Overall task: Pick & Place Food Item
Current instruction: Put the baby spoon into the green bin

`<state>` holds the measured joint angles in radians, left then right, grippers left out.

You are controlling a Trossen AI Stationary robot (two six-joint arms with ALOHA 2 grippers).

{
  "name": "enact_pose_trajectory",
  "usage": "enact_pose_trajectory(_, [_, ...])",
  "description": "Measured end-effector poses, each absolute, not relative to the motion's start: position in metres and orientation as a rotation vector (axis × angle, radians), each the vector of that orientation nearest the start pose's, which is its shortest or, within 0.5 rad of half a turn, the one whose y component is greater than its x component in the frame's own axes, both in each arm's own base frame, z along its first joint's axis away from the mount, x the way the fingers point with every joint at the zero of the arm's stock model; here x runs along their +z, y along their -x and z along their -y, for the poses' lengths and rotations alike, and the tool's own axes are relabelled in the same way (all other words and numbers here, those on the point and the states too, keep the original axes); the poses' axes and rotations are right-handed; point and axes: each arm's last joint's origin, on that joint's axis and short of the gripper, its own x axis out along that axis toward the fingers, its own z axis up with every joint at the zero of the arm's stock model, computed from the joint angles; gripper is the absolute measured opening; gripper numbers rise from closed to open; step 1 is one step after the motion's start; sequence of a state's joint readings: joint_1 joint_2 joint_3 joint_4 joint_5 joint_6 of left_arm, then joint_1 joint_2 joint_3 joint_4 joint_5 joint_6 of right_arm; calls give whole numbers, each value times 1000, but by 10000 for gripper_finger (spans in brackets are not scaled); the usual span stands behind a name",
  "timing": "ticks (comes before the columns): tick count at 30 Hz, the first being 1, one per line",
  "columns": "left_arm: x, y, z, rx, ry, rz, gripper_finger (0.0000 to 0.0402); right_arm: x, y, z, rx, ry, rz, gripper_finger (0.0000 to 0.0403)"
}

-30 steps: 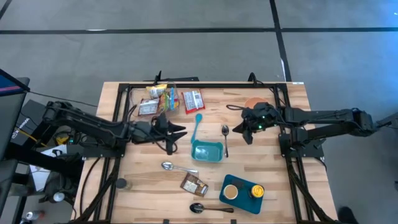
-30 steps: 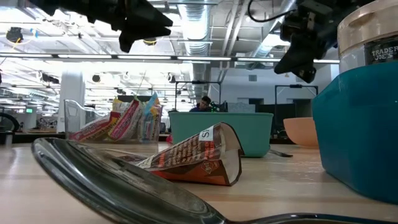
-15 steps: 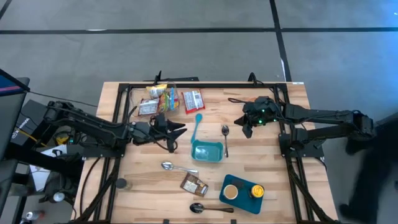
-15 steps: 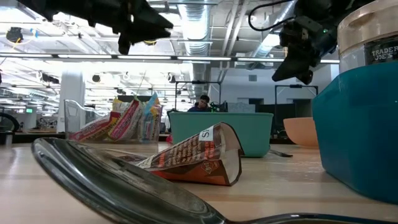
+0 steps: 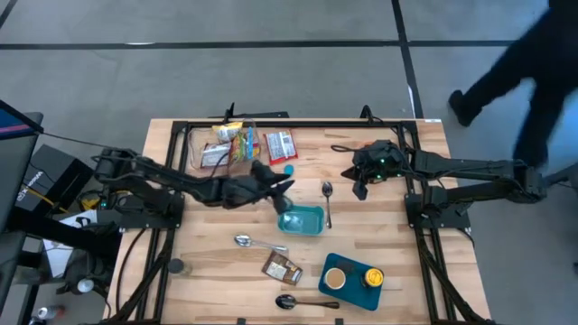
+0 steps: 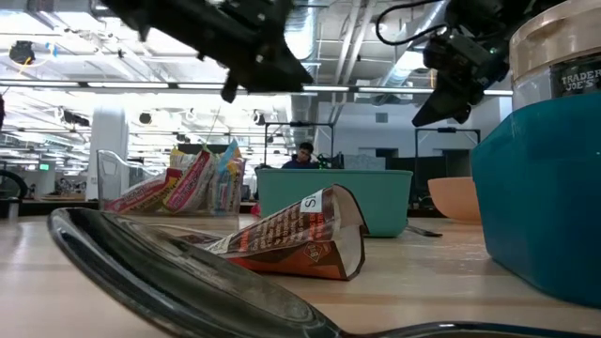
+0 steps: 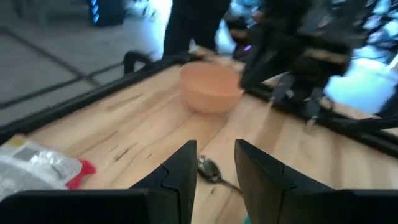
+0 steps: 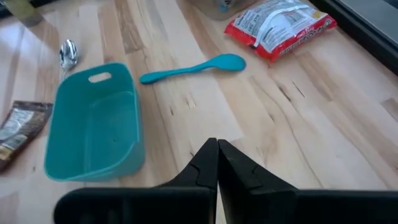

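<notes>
A brown snack packet (image 5: 282, 267) lies flat near the table's front, also in the low view (image 6: 291, 235). A red-and-white packet (image 5: 281, 144) lies flat at the far side, next to a clear container (image 5: 226, 144) of more packets. A teal bin (image 5: 301, 218) stands mid-table, with a teal spoon (image 8: 189, 68) beyond it. My left gripper (image 5: 282, 188) hovers above the bin's far left corner, open by a narrow gap (image 7: 215, 171) with nothing in it. My right gripper (image 5: 359, 190) hangs shut (image 8: 217, 155) to the right of the bin, above the table.
An orange bowl (image 7: 210, 86) stands at the far right under my right arm. Metal spoons lie right of the bin (image 5: 327, 200), left of it (image 5: 253, 242) and at the front edge (image 5: 302, 302). A teal tray (image 5: 352, 280) with a jar stands front right. A person walks past the far right corner.
My left gripper has reached toward the table's right edge and sunk a little, from beside the clear container to above the teal spoon and the bin's far corner. My right gripper has swung slightly toward the far edge and rolled. Both fingertip gaps look unchanged.
</notes>
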<state>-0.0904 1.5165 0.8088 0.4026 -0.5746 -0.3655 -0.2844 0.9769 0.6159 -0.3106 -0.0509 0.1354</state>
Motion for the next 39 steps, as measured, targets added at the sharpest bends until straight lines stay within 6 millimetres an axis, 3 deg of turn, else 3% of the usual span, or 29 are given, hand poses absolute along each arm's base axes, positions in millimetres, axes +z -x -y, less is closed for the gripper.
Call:
enact_pose_trajectory(8, [236, -351, -8, 666, 346, -376, 95, 241, -182, 58, -322, -199, -602, 0])
enact_pose_trajectory(16, [251, -369, -19, 732, 399, -538, 47, 250, -172, 63, -382, -197, -546, 0])
enact_pose_trajectory(21, [243, -382, -30, 720, 478, -680, 6, 244, -167, 67, -409, -202, -529, 0])
enact_pose_trajectory(27, [225, -383, -50, 814, 534, -841, 1, 227, -157, 72, -457, -214, -513, 0])
enact_pose_trajectory(33, [215, -383, -66, 849, 605, -877, 0, 223, -150, 75, -490, -219, -492, 0])
enact_pose_trajectory(39, [214, -381, -68, 873, 640, -878, 0, 226, -148, 75, -494, -217, -470, 0])
